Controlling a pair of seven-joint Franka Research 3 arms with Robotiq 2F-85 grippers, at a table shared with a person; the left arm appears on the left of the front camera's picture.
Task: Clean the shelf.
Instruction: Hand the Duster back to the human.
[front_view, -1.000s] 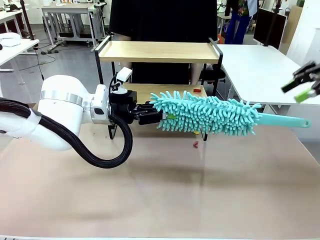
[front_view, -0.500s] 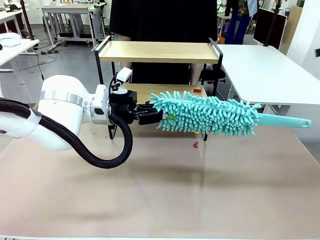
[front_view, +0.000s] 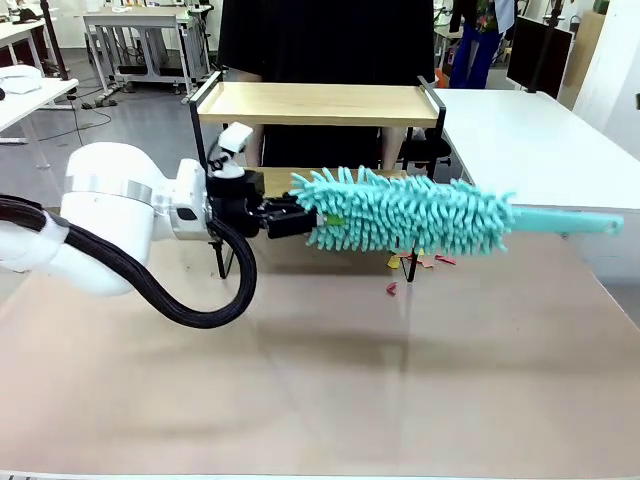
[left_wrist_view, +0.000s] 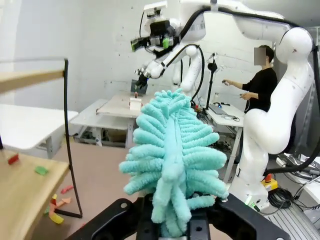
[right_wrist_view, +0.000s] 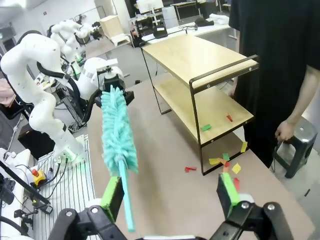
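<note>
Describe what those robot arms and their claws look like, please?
The left arm is glossy white with rounded joints, a silver ring and a thick black ribbed cable looping beneath it. Its left claw is black, with a small white box above the wrist. The right claw has two black fingers faced with bright green pads, mounted on black knuckles with round bolts.

The duster (front_view: 405, 212) hides the middle of the shelf's (front_view: 318, 103) lower board in the front view, and its tuft end is swallowed between the left gripper's (front_view: 290, 216) fingers. Beyond the right gripper (right_wrist_view: 170, 192), the person (right_wrist_view: 280, 60) is cut off at the picture's top and right edges.
</note>
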